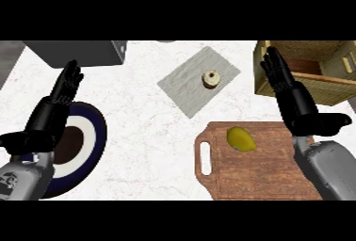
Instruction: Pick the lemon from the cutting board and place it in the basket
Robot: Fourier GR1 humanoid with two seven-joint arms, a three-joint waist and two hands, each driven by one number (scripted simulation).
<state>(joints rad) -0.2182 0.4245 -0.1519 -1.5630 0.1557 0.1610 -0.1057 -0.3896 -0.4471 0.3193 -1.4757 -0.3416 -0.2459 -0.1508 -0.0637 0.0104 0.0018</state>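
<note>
A yellow lemon (240, 139) lies on the brown wooden cutting board (257, 179), near its top left part. The woven basket (334, 89) stands at the upper right, with a wooden rim around it. My right hand (292, 94) stands open with straight fingers pointing up, to the right of the lemon and in front of the basket's left side; it holds nothing. At the left, my left hand (55, 106) is open too, fingers up, over the rim of a dark blue plate.
A dark blue and white plate (94, 141) sits at the left. A grey cloth mat (188, 89) with a small round pastry (211, 78) lies in the upper middle. A dark grey box (83, 52) stands at the upper left.
</note>
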